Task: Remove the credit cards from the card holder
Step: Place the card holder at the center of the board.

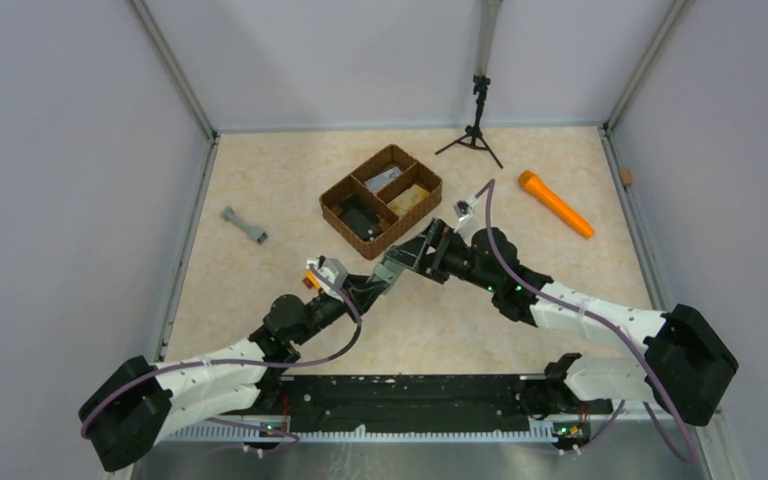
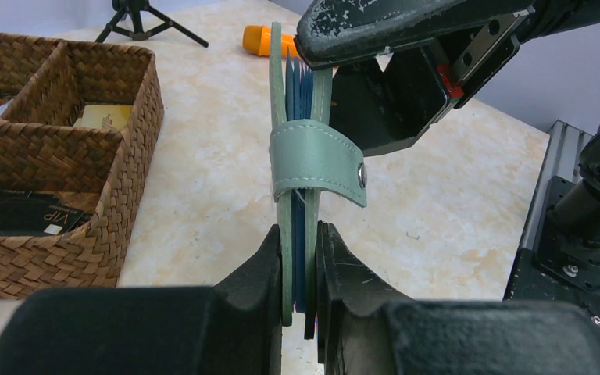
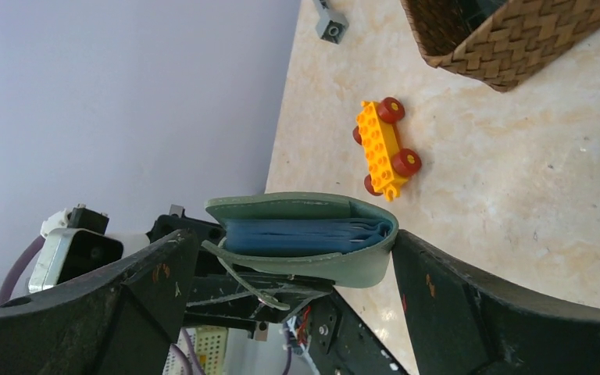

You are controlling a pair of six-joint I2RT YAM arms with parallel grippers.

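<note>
So, card holder (image 2: 312, 160): blue credit cards (image 2: 298, 82) inside.
Basket (image 2: 137, 117): black card (image 2: 23, 215) inside, upper left.
Left gripper (image 2: 301, 250): squeezing card holder.
Right gripper (image 3: 297, 241): wide open around it.

One readable word: "VIP".
You get "VIP", upside down in the left wrist view, on the black card (image 2: 16, 215) in the near compartment of the brown basket (image 2: 129, 133); print on the yellow card (image 2: 105, 117) is too small to read.

Sage-green card holder (image 2: 312, 166) held aloft, blue cards (image 2: 300, 84) inside.
</note>
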